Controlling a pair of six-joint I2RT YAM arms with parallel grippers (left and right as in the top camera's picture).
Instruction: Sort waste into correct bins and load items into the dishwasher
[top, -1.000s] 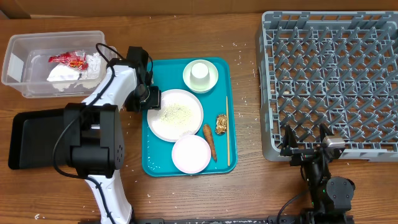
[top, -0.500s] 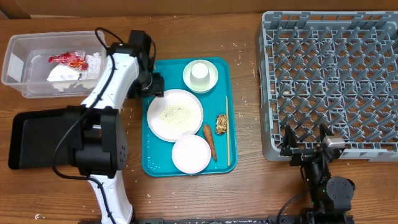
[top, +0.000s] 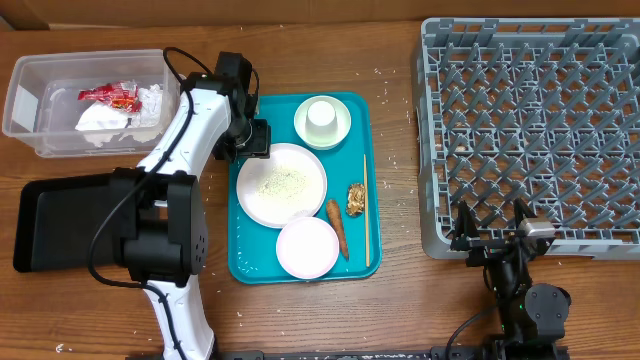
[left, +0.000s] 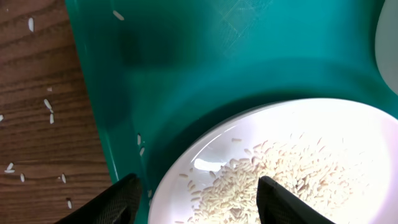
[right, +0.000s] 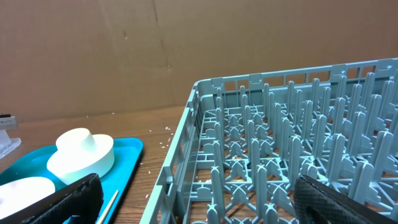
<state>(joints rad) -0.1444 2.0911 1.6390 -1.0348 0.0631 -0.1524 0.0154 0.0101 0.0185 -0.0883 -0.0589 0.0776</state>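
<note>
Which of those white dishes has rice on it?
The largest plate, beside the left gripper, speckled with grains; the smaller plate and bowl show none.

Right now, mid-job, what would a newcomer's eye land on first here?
The teal tray mid-table stands out, a rice-strewn large plate on it and the left tool open at that plate's upper-left rim. The big grey dish rack fills the right side. At top left, the clear tub holds a red-and-white wrapper and a crumpled napkin.
</note>
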